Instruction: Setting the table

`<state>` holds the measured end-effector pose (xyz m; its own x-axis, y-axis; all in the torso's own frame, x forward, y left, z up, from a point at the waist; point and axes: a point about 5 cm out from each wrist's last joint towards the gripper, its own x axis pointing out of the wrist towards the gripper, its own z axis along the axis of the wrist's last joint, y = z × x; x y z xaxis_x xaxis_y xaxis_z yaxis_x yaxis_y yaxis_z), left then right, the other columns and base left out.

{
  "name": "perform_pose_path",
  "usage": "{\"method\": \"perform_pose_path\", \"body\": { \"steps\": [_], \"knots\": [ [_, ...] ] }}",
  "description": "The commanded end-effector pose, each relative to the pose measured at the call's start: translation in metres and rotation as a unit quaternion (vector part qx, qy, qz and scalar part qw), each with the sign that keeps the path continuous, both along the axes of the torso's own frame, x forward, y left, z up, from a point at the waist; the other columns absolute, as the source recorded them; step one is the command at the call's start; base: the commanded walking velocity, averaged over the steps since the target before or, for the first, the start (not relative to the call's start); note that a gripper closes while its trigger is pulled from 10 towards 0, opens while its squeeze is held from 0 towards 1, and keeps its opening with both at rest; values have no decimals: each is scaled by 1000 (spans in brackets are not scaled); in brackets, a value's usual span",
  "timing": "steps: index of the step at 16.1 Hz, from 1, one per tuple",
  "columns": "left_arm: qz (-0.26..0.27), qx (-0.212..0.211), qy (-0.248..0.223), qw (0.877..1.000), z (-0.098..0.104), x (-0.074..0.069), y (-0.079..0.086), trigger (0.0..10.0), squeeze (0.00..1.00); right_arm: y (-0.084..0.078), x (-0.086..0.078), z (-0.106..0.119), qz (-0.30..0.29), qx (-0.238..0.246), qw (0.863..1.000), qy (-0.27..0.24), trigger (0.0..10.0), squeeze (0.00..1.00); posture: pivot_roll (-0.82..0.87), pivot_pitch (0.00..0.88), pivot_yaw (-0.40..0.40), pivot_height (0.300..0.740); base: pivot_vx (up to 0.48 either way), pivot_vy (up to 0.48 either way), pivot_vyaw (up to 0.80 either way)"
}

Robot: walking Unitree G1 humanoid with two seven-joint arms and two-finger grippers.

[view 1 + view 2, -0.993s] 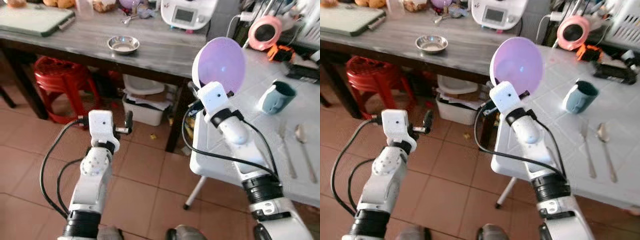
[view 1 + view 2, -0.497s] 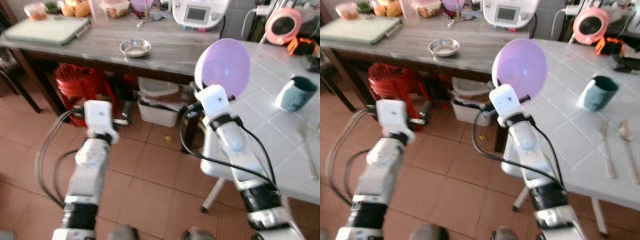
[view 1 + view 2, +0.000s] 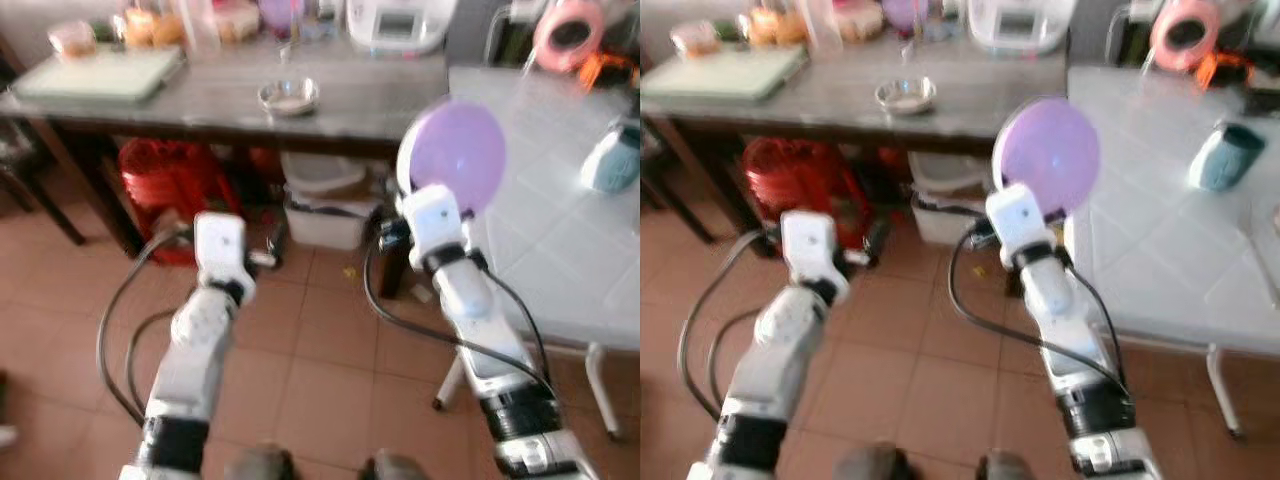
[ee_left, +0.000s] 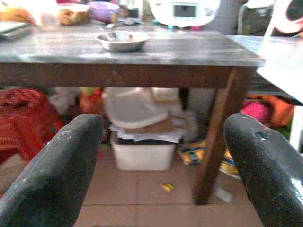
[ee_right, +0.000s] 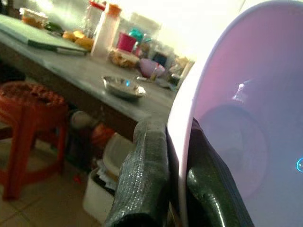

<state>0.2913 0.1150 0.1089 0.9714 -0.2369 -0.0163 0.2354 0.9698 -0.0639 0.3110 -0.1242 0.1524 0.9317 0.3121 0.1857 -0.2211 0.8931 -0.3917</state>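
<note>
Lilac round plastic plate (image 3: 455,155) is held upright, its rim pinched between the jaws of the right gripper (image 5: 166,156), in the air beside the edge of the white tiled tabletop (image 3: 555,260). A teal mug (image 3: 1222,157) stands on that tabletop. The left gripper (image 4: 163,175) is held out over the floor tiles with jaws spread wide, facing a grey wooden tabletop (image 4: 142,47) bearing a small steel bowl (image 4: 121,40).

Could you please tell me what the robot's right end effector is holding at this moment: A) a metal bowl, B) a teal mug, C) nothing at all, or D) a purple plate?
D: the right end effector is clamped on the rim of the purple plate, held upright beside the white table, while the teal mug sits on that table.
</note>
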Motion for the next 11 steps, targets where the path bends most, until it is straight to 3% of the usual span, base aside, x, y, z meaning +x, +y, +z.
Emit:
{"method": "perform_pose_path", "body": {
  "steps": [1,3,6,11],
  "knots": [
    [5,-1,-3,1000,0,0,7,10000,0,8,0,7,11,11,1000,-14,10000,0,-16,0,25,740,244,412,0],
    [-16,-14,1,1000,-4,-4,-4,10000,0,7,-1,2,3,31,1000,-5,10000,0,-8,0,13,740,244,412,0],
    [-10,-15,-1,1000,-3,-3,-2,10000,0,4,1,-1,-17,42,999,-2,10000,0,9,0,18,740,281,387,0],
    [-31,-9,-39,999,9,-3,3,10000,0,17,2,-2,-1,54,999,0,10000,0,18,0,20,740,388,0,-109]
  ]
}}
